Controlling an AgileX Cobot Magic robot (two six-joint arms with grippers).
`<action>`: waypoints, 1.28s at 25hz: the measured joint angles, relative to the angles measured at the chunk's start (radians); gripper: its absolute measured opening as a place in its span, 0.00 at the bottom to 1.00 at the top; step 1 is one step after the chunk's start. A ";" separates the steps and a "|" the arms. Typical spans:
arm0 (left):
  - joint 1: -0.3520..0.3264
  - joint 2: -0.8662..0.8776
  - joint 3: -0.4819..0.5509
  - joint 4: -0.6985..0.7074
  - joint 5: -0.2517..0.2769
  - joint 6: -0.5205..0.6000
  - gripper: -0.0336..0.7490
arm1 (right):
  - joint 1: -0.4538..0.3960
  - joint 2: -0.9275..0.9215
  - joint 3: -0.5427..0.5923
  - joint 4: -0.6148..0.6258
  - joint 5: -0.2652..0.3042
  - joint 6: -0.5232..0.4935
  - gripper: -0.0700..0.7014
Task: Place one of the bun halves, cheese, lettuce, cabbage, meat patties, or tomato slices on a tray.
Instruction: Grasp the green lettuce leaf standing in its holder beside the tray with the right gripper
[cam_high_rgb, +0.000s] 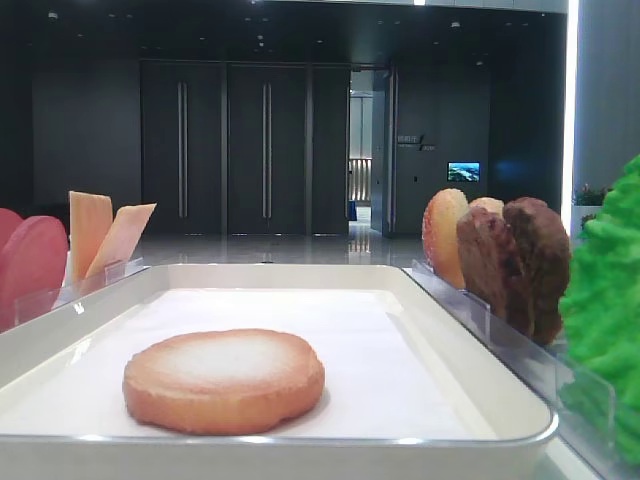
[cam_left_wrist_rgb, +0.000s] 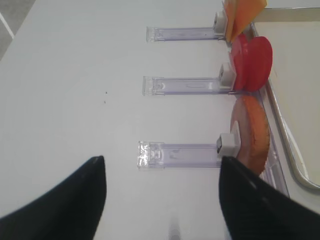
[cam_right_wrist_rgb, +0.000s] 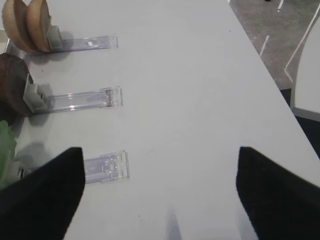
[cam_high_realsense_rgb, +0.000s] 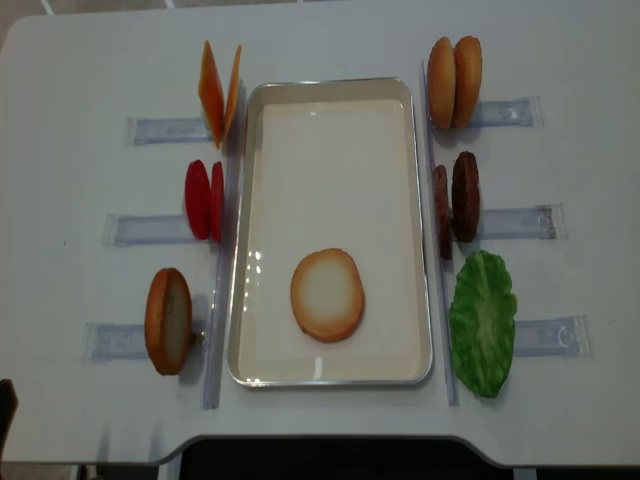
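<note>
Cheese (cam_high_realsense_rgb: 219, 92), tomato slices (cam_high_realsense_rgb: 204, 199): upright in holders off tray's left rim, easy to pinch.
Left gripper (cam_left_wrist_rgb: 162, 200): fingers spread, empty.
Tray (cam_high_realsense_rgb: 330, 112): one bun half (cam_high_realsense_rgb: 327, 294) flat near front edge.
Lettuce (cam_high_realsense_rgb: 483, 322): right of tray.
Right gripper (cam_right_wrist_rgb: 160, 192): fingers wide apart, empty.

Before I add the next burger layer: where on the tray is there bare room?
The far half of the tray, beyond the bun half, is bare liner, bordered by the cheese and tomato slices on the left and the meat patties on the right. Narrow strips flank the bun. Outside both long rims it is crowded with upright food.
</note>
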 joint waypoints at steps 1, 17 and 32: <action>0.000 0.000 0.000 0.000 0.000 0.000 0.73 | 0.000 0.000 0.000 0.000 0.000 0.000 0.85; 0.000 0.000 0.000 0.000 0.000 0.000 0.73 | 0.000 0.000 0.000 0.000 0.000 0.000 0.85; 0.000 0.000 0.000 0.001 0.000 0.000 0.73 | 0.050 0.547 -0.157 0.030 0.086 0.006 0.85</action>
